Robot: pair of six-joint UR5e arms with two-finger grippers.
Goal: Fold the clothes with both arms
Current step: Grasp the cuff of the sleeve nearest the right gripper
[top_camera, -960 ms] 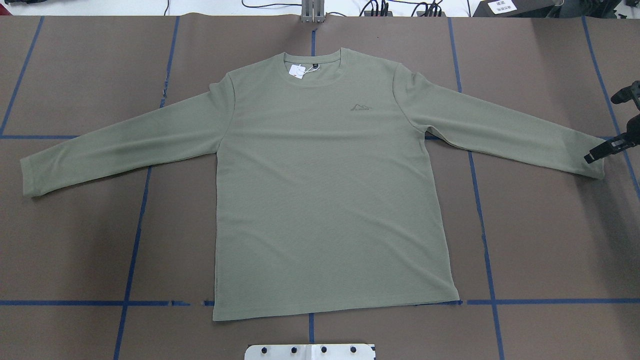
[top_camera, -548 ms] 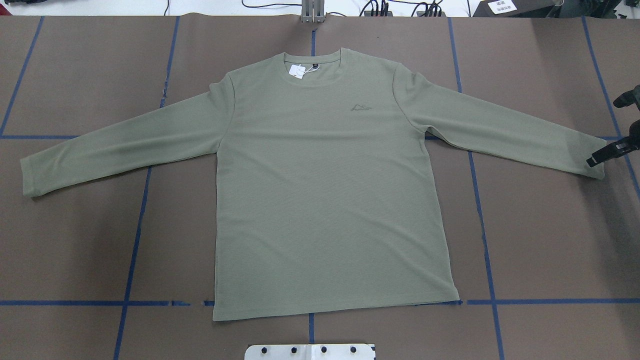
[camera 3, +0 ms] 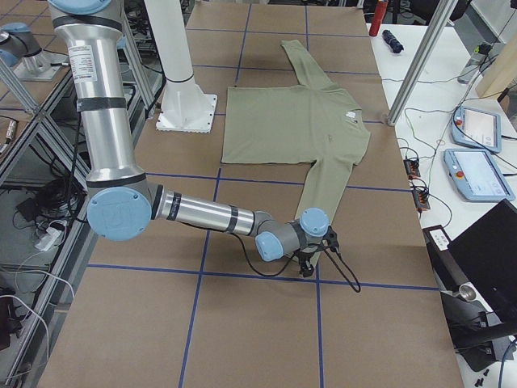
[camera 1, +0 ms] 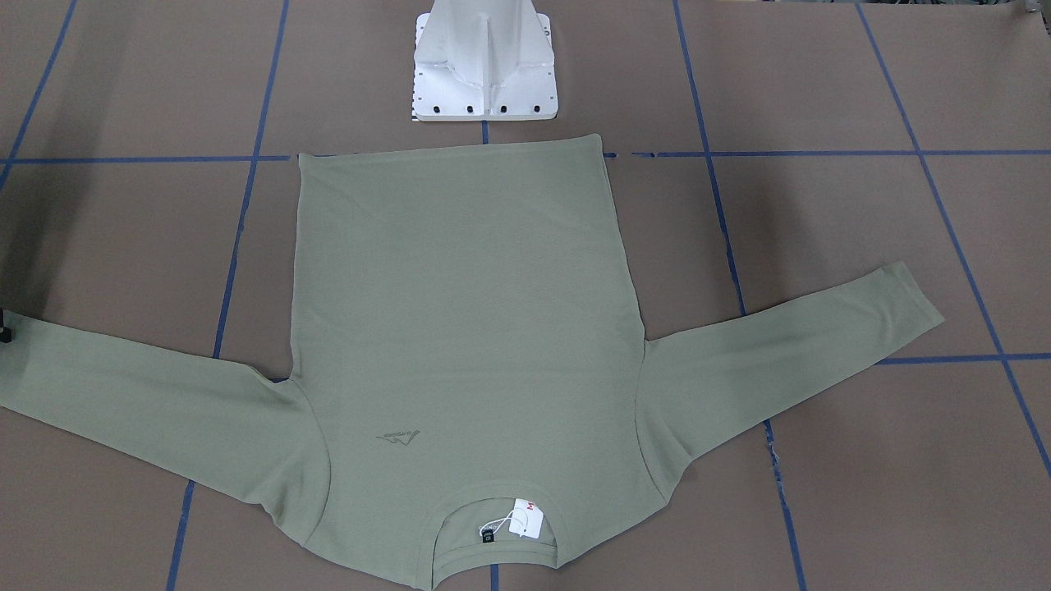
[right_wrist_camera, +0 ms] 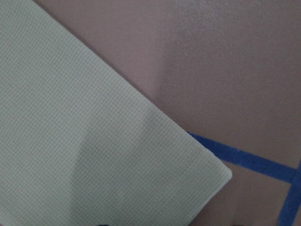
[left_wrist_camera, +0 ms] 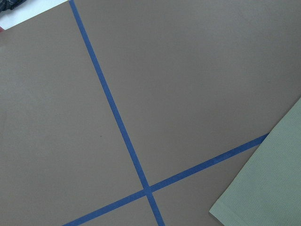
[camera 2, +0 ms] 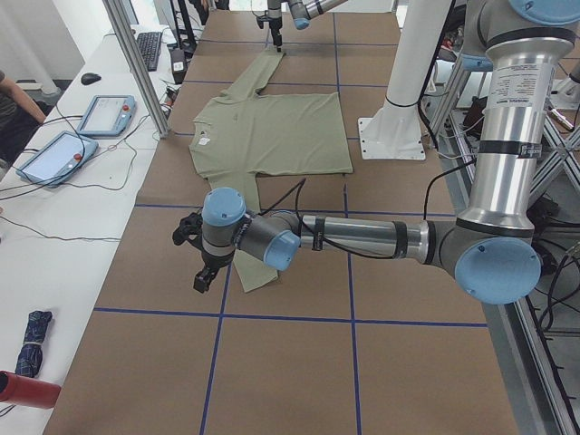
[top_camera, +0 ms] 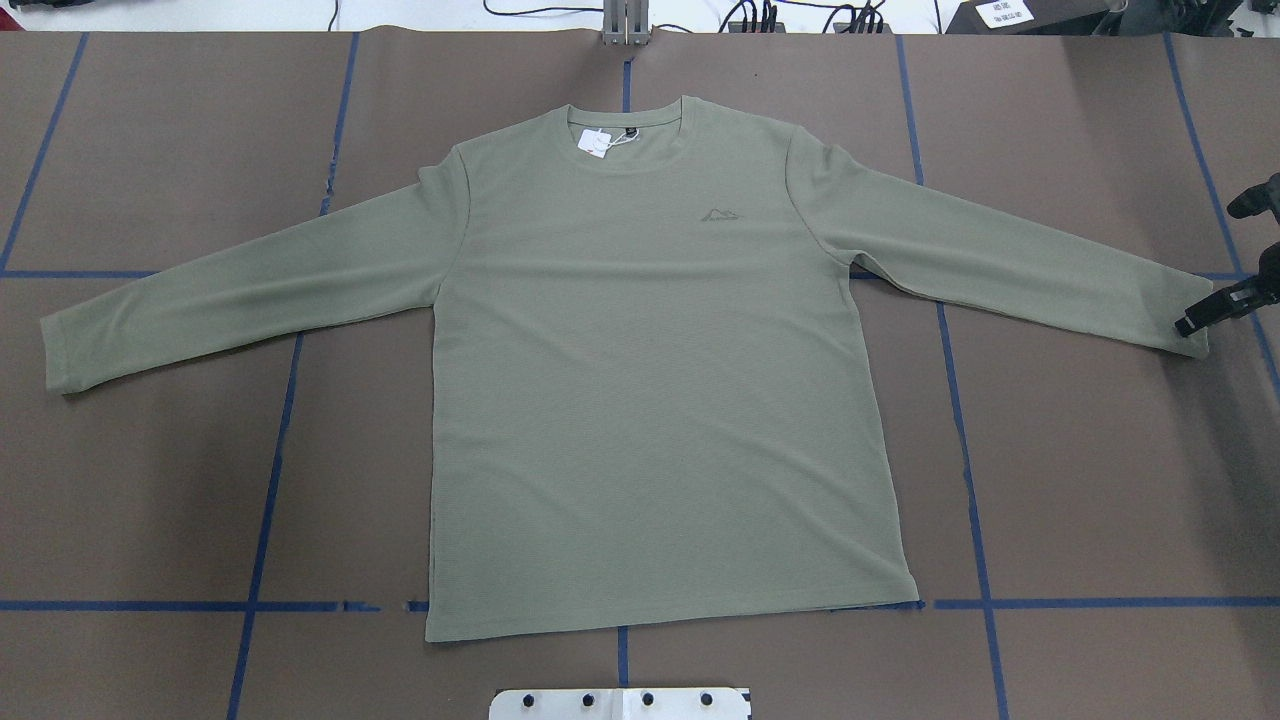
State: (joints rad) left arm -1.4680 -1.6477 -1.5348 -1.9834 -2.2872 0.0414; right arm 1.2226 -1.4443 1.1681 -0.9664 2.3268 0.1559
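Note:
The olive-green long-sleeved shirt (top_camera: 650,400) lies flat and face up on the brown table, both sleeves spread out, the collar with its white hang tag (top_camera: 595,143) at the far side. My right gripper (top_camera: 1218,314) is down at the cuff of the sleeve on my right (top_camera: 1185,335). Two black fingers (top_camera: 1215,305) show apart there, holding nothing. That cuff fills the right wrist view (right_wrist_camera: 94,141). My left gripper (camera 2: 198,265) shows only in the exterior left view, low beside the other cuff (camera 2: 254,276); it is open. That cuff's corner shows in the left wrist view (left_wrist_camera: 263,188).
The white pedestal base (camera 1: 484,66) stands just in front of the shirt's hem. Blue tape lines (top_camera: 270,450) grid the table. A side table with tablets (camera 2: 107,114) and cables runs along the far edge, and a person (camera 2: 11,109) sits there.
My right gripper has drifted slightly outward, toward the table's right edge. The shirt has not moved.

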